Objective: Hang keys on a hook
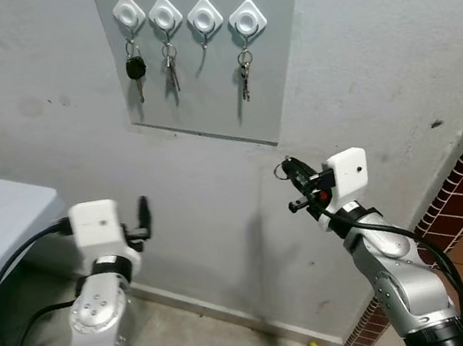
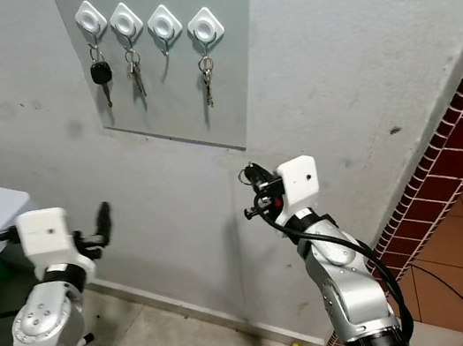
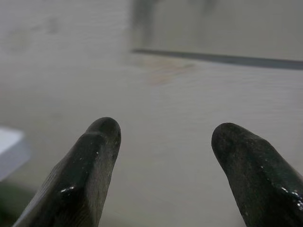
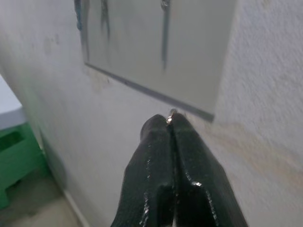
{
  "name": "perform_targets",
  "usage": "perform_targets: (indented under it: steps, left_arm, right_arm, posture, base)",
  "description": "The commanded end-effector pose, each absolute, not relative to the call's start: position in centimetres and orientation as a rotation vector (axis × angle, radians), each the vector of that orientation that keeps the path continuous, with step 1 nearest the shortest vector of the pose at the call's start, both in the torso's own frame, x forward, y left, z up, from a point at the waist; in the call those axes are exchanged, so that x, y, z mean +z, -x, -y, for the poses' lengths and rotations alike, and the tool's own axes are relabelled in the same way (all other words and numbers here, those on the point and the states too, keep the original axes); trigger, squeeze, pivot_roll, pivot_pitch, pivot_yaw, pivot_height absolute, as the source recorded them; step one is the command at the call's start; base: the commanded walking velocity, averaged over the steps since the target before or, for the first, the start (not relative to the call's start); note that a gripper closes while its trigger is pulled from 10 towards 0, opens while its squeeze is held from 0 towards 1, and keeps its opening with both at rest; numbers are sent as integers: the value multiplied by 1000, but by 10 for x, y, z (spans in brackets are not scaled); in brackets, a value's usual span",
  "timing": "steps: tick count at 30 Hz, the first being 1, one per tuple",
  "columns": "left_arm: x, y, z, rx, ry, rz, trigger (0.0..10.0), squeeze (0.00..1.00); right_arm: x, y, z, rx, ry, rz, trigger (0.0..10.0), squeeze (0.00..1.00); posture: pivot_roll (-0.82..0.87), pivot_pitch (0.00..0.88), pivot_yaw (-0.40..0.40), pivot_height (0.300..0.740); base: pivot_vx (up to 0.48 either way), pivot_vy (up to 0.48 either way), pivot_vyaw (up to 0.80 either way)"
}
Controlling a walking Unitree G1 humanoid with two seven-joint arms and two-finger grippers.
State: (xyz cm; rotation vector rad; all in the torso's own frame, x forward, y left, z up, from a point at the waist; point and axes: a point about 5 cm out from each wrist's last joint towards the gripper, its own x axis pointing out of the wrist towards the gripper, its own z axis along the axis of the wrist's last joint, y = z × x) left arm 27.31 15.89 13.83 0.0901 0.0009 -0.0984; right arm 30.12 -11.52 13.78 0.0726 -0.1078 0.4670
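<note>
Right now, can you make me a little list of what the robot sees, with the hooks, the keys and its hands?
hooks: four white hooks in a row on a grey panel
free hook: third from the left
hung keys: black-headed key, key bunch, another bunch
right gripper: fingers shut on a key ring, below the panel
left gripper: fingers open, holding nothing

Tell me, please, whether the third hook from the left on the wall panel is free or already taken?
Free. The third hook has nothing hanging from it, while the other three each carry keys.
</note>
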Motion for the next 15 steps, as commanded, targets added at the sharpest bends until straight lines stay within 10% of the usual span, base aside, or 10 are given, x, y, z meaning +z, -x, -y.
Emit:
perform_targets:
  steps: [1, 15]
  left_arm:
    - [144, -273, -154, -124, -104, 24, 10000, 0]
    - [173, -283, -143, -246, -211, 197, 10000, 0]
  right_arm:
    - [148, -303, 113, 501, -59, 148, 10000, 0]
    - [199, -324, 80, 733, -111, 287, 10000, 0]
  posture:
    - [-58, 0, -58, 740]
    - [-50, 0, -60, 740]
  base:
    - [0, 0, 0]
    - [0, 0, 0]
